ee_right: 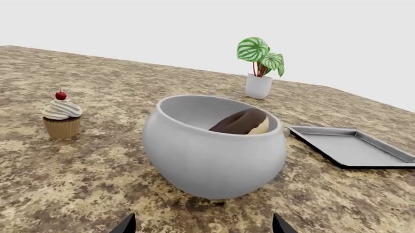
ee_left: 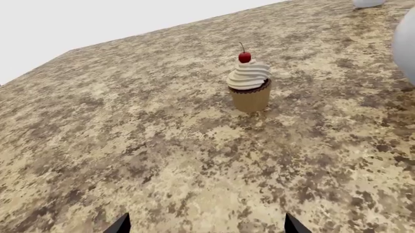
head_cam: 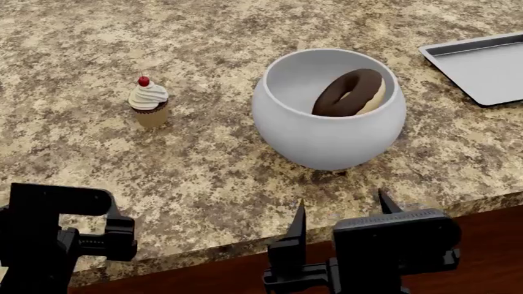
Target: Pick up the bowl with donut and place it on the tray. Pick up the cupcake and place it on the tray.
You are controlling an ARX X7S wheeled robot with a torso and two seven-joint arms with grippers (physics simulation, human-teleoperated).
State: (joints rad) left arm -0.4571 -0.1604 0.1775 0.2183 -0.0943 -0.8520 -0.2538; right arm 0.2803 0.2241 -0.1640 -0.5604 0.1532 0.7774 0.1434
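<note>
Bowl (head_cam: 327, 131): large, glossy white, round-bellied, upright on the bench, wide mouth open; donut (head_cam: 349, 92): chocolate-iced ring with tan underside, propped tilted against the bowl's inner wall; cupcake (head_cam: 149, 103): tan wrapper, white swirl, red cherry, upright, apart on the bowl's left; tray (head_cam: 484, 68): flat grey metal, low rim, bare, right of the bowl.

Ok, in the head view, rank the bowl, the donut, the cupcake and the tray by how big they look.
1. bowl, clearly the largest.
2. tray, but it is cut off at the picture's edge, so its full size is unsure.
3. donut, about half the bowl's width.
4. cupcake, smallest.
</note>
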